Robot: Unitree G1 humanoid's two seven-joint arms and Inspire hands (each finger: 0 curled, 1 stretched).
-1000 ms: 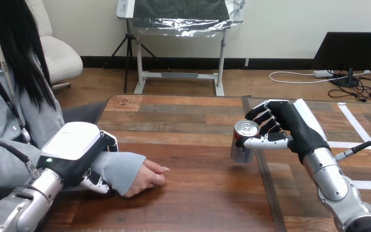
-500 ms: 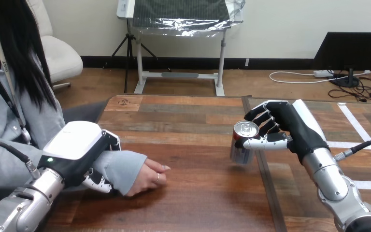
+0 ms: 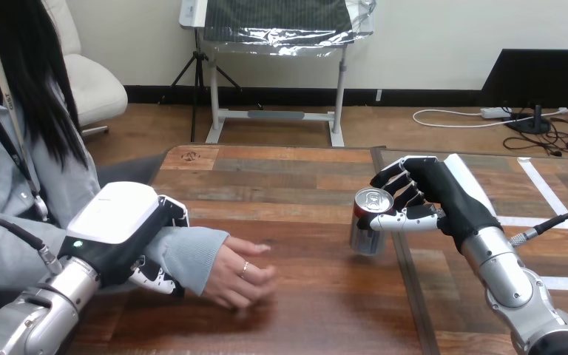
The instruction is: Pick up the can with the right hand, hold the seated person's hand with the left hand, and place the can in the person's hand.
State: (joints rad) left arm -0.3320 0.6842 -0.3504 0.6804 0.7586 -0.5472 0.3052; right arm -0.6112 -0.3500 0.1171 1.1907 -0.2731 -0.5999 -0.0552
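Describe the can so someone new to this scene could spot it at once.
Start at the wooden table and look right of its middle, to the robot's right hand. The can is the small silver cylinder gripped in that hand, its round top showing. It is the only thing over the table besides hands and arms.

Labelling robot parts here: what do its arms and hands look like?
Both forearms are silver and rounded, each with a black cable near the wrist. The left hand and right hand are black with white back shells; the left shows a small green light.
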